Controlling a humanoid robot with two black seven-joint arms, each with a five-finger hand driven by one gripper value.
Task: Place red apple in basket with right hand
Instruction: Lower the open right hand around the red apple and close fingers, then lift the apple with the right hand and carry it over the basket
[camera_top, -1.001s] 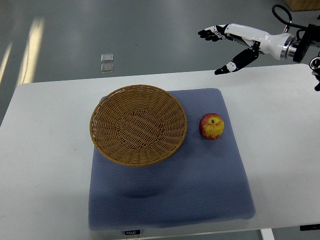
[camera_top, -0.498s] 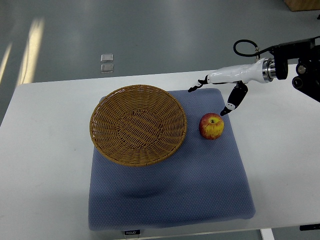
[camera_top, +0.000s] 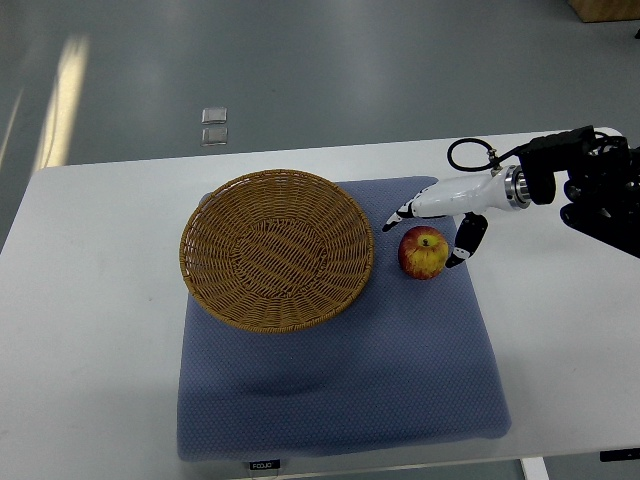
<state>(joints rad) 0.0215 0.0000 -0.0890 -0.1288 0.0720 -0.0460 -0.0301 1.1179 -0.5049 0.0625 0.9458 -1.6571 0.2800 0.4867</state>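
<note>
A red and yellow apple (camera_top: 423, 253) lies on the blue mat (camera_top: 340, 390), just right of the woven basket (camera_top: 276, 248), which holds nothing. My right hand (camera_top: 425, 236) reaches in from the right edge and sits low over the apple. Its fingers (camera_top: 398, 215) spread past the apple's far left side, and the thumb (camera_top: 463, 246) hangs by its right side. The hand brackets the fruit without closing on it. The left arm does not show.
The mat covers the middle of a white table (camera_top: 90, 330). Two small clear squares (camera_top: 214, 125) lie on the grey floor beyond the table's far edge. My right forearm and its black cable (camera_top: 470, 155) stretch over the table's right side.
My right hand has dropped from high above the table's far edge down toward me and to the left, ending around the apple. The apple and basket have stayed put.
</note>
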